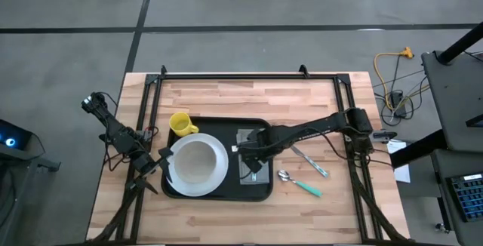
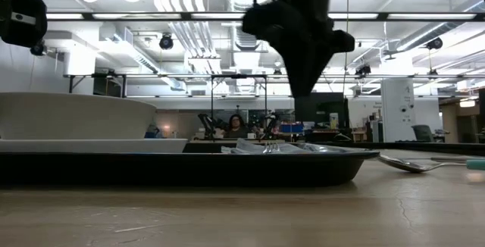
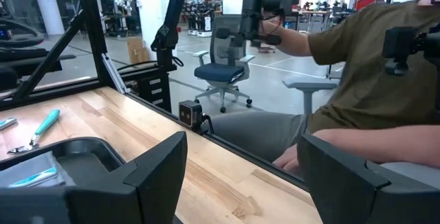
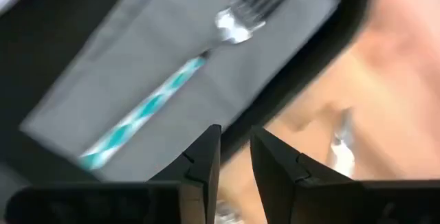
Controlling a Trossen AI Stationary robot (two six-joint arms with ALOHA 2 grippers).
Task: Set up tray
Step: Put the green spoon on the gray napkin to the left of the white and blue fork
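Where tray (image 1: pixel 260 192) ends: spoon (image 1: pixel 285 176) nr rim.

Wooden table (image 1: pixel 226 95), black tray (image 1: pixel 260 193), teal-handled spoon (image 1: pixel 299 184), knife (image 1: pixel 311 162)

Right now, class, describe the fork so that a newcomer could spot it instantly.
Start at the black tray on the wooden table. Beside the white plate lies a grey napkin; the fork rests on it. Unlike the spoon and knife, it lies inside the tray.
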